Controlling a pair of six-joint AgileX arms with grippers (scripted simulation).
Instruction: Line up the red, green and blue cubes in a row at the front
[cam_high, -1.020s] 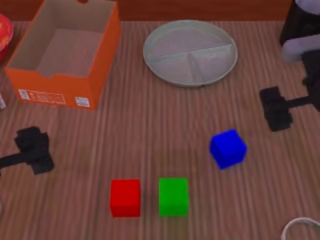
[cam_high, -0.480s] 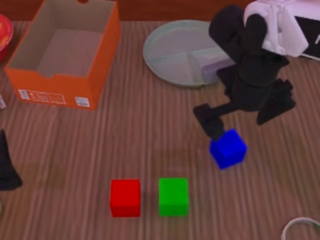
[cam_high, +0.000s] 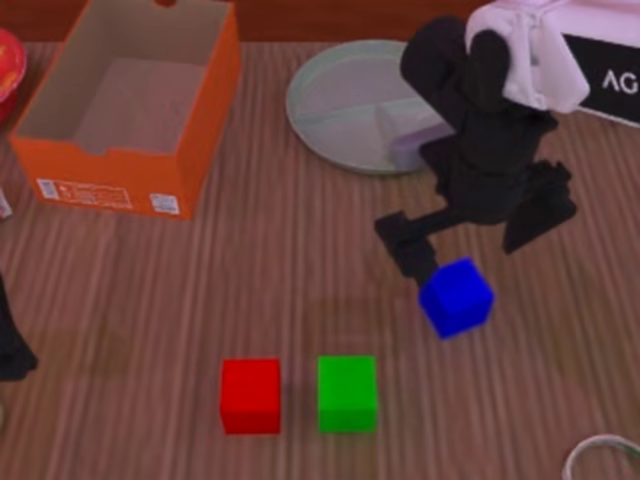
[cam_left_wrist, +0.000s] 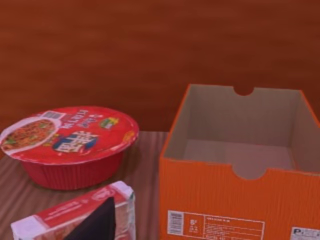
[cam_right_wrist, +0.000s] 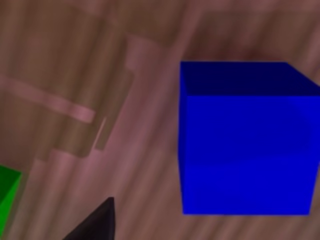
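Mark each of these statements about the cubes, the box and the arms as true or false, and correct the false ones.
1. The red cube sits beside the green cube, apart. True.
2. The blue cube is in line with them. False: it lies farther back, to the right.
3. The right gripper grips the blue cube. False: it is open just behind it.
4. The orange box is empty. True.
5. The left gripper is over the divided plate. False: it is at the left edge.
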